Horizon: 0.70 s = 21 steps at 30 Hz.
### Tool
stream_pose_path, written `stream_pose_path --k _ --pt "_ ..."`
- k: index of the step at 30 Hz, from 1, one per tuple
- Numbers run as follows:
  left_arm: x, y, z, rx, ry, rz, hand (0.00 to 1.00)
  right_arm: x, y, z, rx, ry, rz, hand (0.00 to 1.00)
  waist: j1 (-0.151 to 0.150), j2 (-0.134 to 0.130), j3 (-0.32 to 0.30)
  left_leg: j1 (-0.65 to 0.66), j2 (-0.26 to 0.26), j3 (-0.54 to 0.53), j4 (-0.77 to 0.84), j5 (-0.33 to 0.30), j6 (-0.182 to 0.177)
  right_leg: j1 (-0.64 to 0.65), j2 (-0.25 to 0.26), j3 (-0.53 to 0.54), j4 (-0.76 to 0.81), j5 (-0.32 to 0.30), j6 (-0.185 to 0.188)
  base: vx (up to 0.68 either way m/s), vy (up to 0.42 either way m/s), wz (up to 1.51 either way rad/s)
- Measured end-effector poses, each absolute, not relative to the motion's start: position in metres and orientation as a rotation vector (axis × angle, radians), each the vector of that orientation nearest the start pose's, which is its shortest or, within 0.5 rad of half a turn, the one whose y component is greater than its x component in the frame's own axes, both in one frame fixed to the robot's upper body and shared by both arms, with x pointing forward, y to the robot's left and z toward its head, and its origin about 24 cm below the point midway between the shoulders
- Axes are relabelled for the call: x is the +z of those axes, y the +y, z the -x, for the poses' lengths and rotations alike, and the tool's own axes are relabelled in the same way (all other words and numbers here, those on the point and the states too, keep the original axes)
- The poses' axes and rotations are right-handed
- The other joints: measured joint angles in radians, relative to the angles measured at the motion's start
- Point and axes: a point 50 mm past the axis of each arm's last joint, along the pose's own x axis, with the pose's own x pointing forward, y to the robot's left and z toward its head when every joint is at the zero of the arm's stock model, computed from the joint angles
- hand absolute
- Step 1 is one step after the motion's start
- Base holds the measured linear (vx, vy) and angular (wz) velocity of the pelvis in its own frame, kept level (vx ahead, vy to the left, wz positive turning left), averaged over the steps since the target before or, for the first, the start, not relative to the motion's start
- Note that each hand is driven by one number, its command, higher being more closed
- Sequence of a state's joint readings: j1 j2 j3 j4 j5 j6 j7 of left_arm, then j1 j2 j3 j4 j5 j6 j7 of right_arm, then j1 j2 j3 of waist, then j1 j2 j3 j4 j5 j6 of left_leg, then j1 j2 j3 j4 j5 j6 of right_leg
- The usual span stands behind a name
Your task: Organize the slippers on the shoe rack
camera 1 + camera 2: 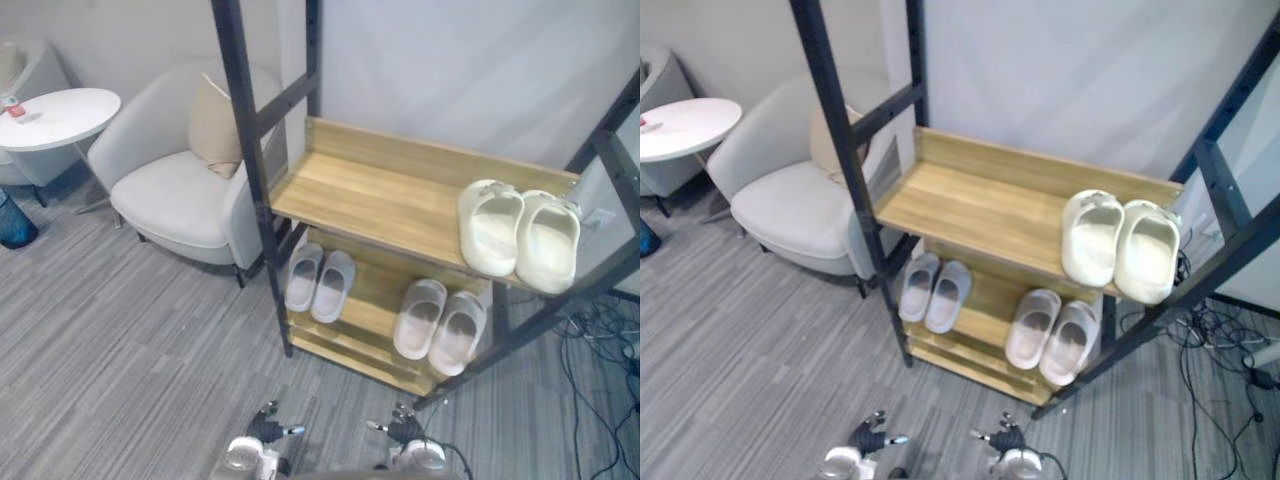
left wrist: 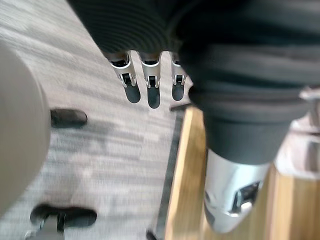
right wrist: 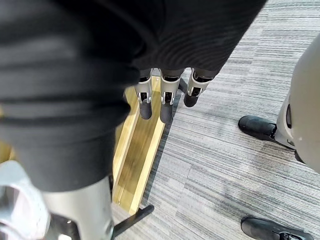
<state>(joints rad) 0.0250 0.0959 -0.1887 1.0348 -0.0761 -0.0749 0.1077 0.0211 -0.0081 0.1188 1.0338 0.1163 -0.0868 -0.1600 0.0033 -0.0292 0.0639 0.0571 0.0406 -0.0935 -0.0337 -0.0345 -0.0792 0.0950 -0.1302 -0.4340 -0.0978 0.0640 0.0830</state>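
Note:
A black-framed shoe rack [image 1: 250, 170] holds wooden shelves. A cream pair of slippers [image 1: 518, 236] lies side by side at the right end of the upper shelf [image 1: 380, 195]. On the lower shelf [image 1: 372, 300] sit two pale grey pairs, one at the left [image 1: 319, 281] and one at the right [image 1: 438, 324]. My left hand [image 2: 148, 82] hangs over the carpet beside the rack's bottom board [image 2: 186, 175], fingers straight, holding nothing. My right hand [image 3: 166, 97] hangs by the same low board [image 3: 137, 150], fingers straight and empty too.
A white armchair [image 1: 175, 190] with a beige cushion [image 1: 215, 128] stands just left of the rack. A round white table [image 1: 55, 118] is further left. Cables [image 1: 600, 350] lie on the floor at the right. Grey carpet [image 1: 130, 350] spreads in front.

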Motion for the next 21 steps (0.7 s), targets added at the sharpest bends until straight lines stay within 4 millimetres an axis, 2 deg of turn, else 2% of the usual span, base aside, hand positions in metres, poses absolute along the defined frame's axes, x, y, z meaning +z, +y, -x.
stream_pose_path --k 14,16,18,19,20,21 --pt "-0.156 0.181 -0.119 0.147 1.022 -0.115 0.00 -0.153 -0.150 -0.130 -0.112 0.969 0.048 0.00 -0.001 -0.005 0.005 0.007 -0.005 0.021 0.017 -0.030 0.009 -0.004 -0.003 0.021 0.008 -0.007 0.004 0.04 0.020 -0.06" --pt "-0.156 0.178 -0.120 0.145 1.015 -0.107 0.00 -0.151 -0.151 -0.136 -0.109 0.952 0.052 0.00 -0.001 0.007 0.014 -0.047 -0.016 -0.001 0.130 -0.083 0.020 -0.047 -0.035 0.005 0.132 -0.068 0.012 -0.03 0.062 0.27" --pt "-0.155 0.176 -0.122 0.140 1.002 -0.104 0.00 -0.150 -0.154 -0.139 -0.106 0.943 0.058 0.00 -0.005 0.008 0.032 -0.073 -0.039 -0.039 0.189 -0.109 0.028 -0.115 -0.102 0.015 0.359 -0.165 0.013 -0.07 0.090 0.59" --pt "-0.154 0.176 -0.123 0.141 0.997 -0.104 0.00 -0.148 -0.153 -0.142 -0.101 0.933 0.058 0.00 -0.004 0.006 0.036 -0.076 -0.057 -0.071 0.197 -0.109 0.029 -0.149 -0.125 0.054 0.465 -0.187 0.002 -0.05 0.062 1.00" --pt "-0.154 0.178 -0.124 0.142 0.992 -0.108 0.00 -0.149 -0.155 -0.140 -0.103 0.938 0.061 0.00 -0.007 0.009 0.040 -0.083 -0.067 -0.114 0.206 -0.109 0.029 -0.167 -0.128 0.122 0.531 -0.196 -0.002 -0.01 0.012 1.16" --pt "-0.153 0.179 -0.125 0.145 0.987 -0.111 0.00 -0.150 -0.155 -0.138 -0.101 0.945 0.059 0.00 -0.010 0.001 0.041 -0.090 -0.071 -0.144 0.217 -0.108 0.028 -0.171 -0.122 0.191 0.556 -0.214 -0.001 0.03 -0.130 1.49"
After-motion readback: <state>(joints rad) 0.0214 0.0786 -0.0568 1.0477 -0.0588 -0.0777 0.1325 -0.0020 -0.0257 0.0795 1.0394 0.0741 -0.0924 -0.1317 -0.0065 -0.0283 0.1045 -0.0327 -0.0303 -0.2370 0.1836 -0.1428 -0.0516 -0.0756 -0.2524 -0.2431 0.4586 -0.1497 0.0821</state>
